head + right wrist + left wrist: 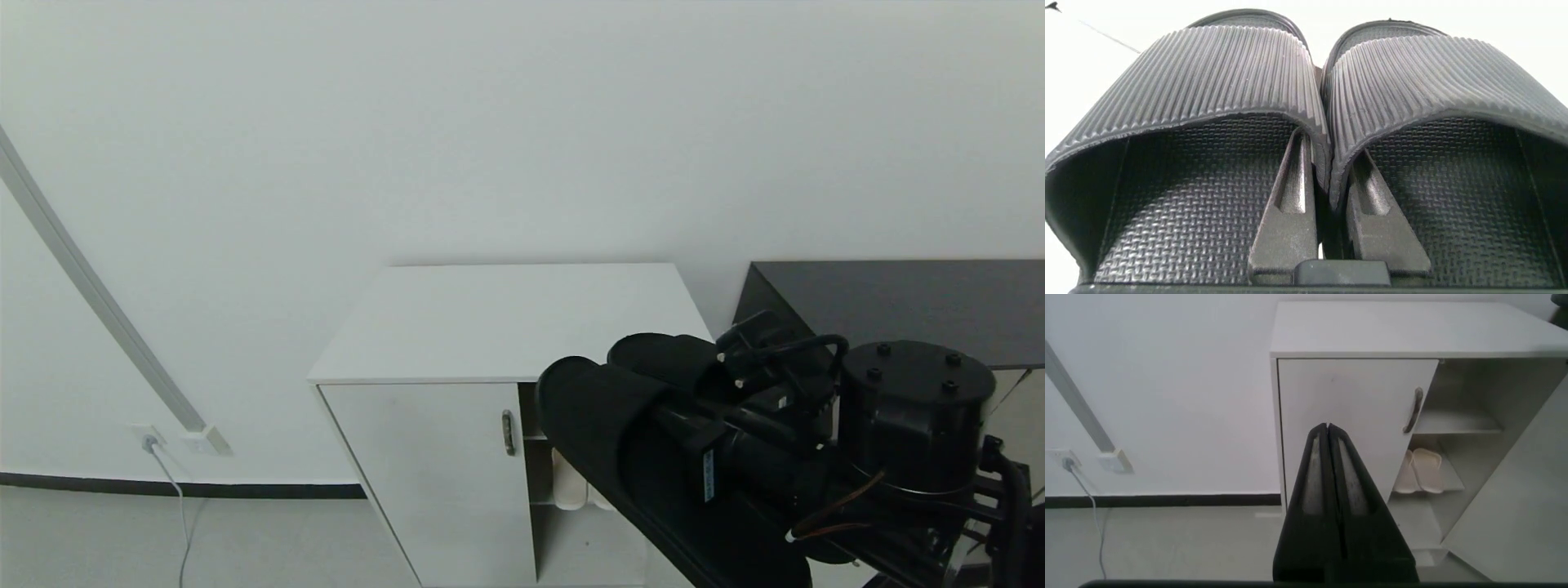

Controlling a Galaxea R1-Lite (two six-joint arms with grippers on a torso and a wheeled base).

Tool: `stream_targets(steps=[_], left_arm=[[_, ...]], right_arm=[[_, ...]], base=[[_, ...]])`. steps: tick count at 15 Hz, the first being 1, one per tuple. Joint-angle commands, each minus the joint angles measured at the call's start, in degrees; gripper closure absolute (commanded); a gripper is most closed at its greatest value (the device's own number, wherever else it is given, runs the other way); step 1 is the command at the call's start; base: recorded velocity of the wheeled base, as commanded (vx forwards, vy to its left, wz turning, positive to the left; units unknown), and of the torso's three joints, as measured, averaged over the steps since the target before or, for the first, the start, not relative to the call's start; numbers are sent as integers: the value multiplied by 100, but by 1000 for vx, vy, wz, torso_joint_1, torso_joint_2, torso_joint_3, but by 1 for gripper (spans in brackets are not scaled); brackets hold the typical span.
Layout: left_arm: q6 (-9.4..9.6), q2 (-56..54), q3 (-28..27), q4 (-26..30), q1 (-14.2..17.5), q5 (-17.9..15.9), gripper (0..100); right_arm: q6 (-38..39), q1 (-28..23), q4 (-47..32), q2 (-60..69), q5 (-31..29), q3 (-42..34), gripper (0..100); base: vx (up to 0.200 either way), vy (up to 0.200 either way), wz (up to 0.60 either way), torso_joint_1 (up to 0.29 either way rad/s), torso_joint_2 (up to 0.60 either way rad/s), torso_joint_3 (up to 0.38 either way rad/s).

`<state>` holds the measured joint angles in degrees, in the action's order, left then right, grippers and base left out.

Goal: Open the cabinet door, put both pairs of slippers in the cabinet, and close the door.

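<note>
Black ribbed rubber comes nearest: the pair of black slippers [1208, 90] lies side by side in the right gripper [1327, 163], whose fingers [1290, 204] pinch the two inner edges where the slippers meet. The pair is held up in front of the right half of the white cabinet [506, 327]. The left gripper [1328, 437] has its fingers pressed flat together on nothing and points at the cabinet's shut left door [1355, 416]. Beyond it the right compartment stands open, with a pair of white slippers [1421, 469] lying on the lower shelf [1458, 486] inside.
</note>
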<state>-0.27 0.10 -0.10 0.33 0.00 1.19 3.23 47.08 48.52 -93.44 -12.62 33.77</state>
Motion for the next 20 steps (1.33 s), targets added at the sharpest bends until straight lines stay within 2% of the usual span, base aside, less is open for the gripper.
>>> stream_targets(steps=[1, 8, 20], left_arm=[[0, -1, 1, 2, 0, 4, 100], [0, -1, 1, -7, 0, 4, 100], [0, -1, 1, -7, 0, 4, 100]], right_arm=[[2, -15, 0, -7, -13, -2, 100], [-68, -111, 35, 177, -13, -142, 100], [-95, -111, 132, 142, -21, -204, 100]], base=[[0, 0, 0, -154, 349, 198], [0, 0, 0, -170, 393, 221], [0, 0, 0, -208, 531, 321]])
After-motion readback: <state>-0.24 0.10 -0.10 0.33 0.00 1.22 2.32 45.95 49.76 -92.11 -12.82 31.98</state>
